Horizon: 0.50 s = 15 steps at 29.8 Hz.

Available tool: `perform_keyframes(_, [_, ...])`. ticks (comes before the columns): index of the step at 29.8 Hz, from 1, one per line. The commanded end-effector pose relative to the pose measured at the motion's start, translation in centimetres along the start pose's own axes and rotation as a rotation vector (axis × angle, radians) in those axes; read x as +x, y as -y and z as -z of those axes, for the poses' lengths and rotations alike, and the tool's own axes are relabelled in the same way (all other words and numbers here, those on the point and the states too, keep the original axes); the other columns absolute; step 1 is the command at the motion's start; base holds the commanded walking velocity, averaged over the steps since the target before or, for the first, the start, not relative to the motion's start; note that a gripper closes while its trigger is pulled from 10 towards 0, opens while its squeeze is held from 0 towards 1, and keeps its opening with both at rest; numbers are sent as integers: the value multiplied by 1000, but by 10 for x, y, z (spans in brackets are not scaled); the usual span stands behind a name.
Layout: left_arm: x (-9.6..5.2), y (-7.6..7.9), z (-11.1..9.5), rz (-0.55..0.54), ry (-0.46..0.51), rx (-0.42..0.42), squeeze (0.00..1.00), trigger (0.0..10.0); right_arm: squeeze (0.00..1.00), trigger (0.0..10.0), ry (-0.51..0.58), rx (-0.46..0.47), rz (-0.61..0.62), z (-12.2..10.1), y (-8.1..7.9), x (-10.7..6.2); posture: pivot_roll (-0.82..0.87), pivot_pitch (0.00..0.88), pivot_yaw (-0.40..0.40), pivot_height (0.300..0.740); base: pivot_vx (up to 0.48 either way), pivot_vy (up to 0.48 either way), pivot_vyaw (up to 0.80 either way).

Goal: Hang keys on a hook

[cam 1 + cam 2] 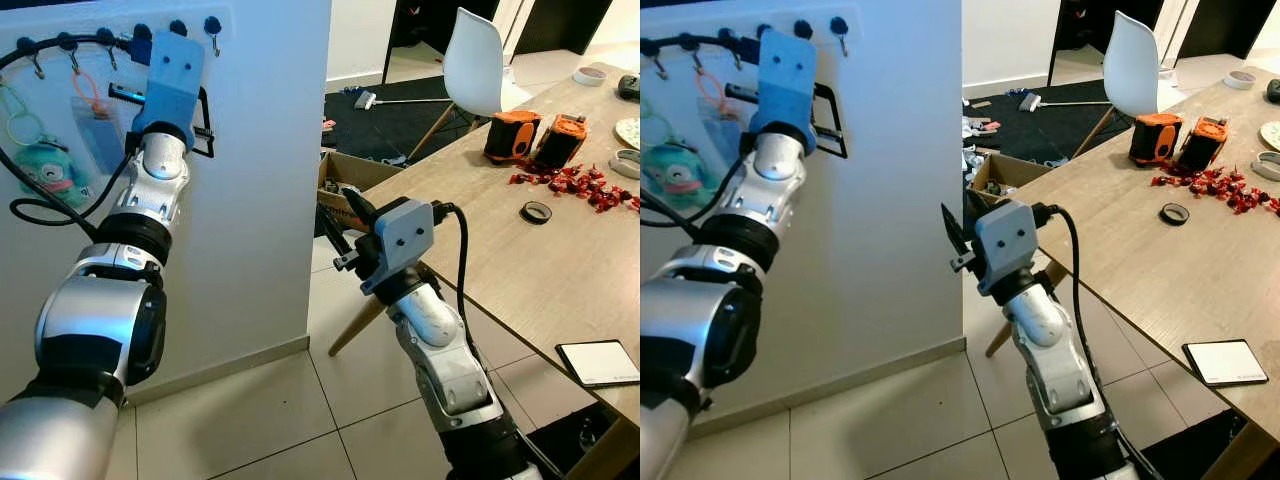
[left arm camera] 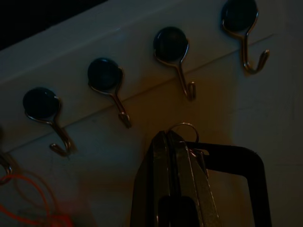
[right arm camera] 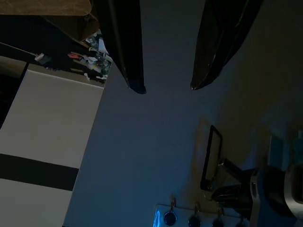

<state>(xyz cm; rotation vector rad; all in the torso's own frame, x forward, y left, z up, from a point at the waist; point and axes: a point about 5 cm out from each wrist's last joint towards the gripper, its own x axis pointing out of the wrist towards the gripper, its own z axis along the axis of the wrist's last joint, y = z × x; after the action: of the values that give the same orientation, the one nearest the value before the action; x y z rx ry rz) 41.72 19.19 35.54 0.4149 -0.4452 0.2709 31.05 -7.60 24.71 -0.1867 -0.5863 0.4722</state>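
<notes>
On my far left I see a teal plush charm (image 1: 44,168) and an orange loop (image 1: 88,95) hanging from the wall's row of hooks (image 1: 110,45). My left end effector (image 2: 176,142) is raised against that wall, its fingers pressed together and clamping a key ring (image 2: 184,128), whose metal loop pokes out just past the fingertips. In the left wrist view that ring sits right below the hook (image 2: 176,56) at about 12 o'clock, close to it but not on it. A black rectangular frame (image 1: 203,122) juts from the end effector at roughly 3 o'clock. Further right, my right end effector (image 3: 166,87) hangs in mid-air between the wall and the bench (image 1: 520,260), fingers spread apart and holding nothing. On the bench, toward 1 o'clock from that arm, I can make out two orange tools (image 1: 535,135), scattered red pieces (image 1: 575,185), a black tape roll (image 1: 537,212), and a white tablet (image 1: 598,362) near the closest edge.
</notes>
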Motion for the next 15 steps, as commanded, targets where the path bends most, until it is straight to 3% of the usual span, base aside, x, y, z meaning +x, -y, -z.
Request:
perform_keyframes(1, [1,-8,-1,-27,17,5,0,10000,0,10000,-2,6,-8,1,-3,1,18,194,32,740,0,0,0])
perform_keyframes(5, [6,-22,-21,-82,110,-5,0,10000,0,10000,2,9,-13,1,-4,2,25,193,30,740,0,0,0])
perform_keyframes(15, [5,-31,-29,-115,165,21,0,10000,0,10000,-3,8,1,2,-3,0,23,200,44,740,0,0,0])
